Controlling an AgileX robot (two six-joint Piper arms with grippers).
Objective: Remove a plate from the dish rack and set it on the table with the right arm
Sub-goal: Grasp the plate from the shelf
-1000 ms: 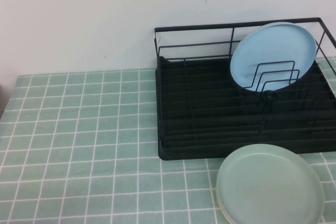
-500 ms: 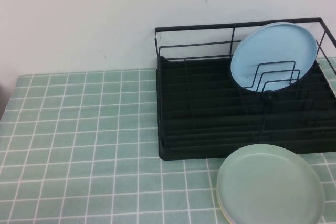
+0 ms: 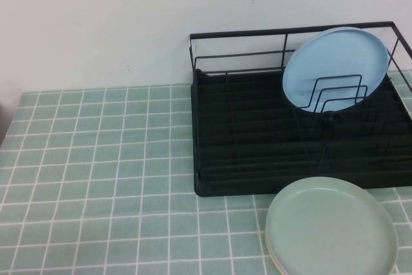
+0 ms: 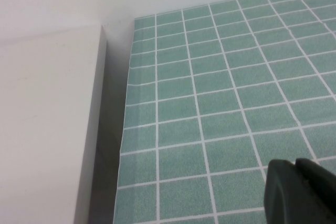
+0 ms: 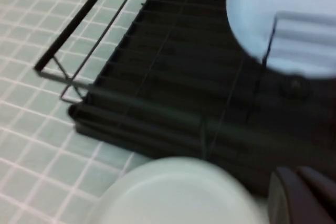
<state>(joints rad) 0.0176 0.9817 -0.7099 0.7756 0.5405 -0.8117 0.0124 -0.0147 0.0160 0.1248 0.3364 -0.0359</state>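
The light blue plate [image 3: 336, 69] stands upright in the black dish rack [image 3: 257, 146], leaning against looped dividers at the rack's back right. It also shows in the right wrist view [image 5: 283, 24], with the rack [image 5: 173, 77] below it. My right gripper [image 5: 296, 174] is shut and empty, held up in front of the rack. My left gripper [image 4: 296, 165] is shut and empty above the tiled table [image 4: 220, 93] near its left edge. Neither gripper shows in the high view.
A pale green plate [image 3: 331, 228] lies flat on the table [image 3: 96, 172] just in front of the rack's right half. A white wall stands behind the rack. A white panel [image 4: 47, 129] borders the table's left edge.
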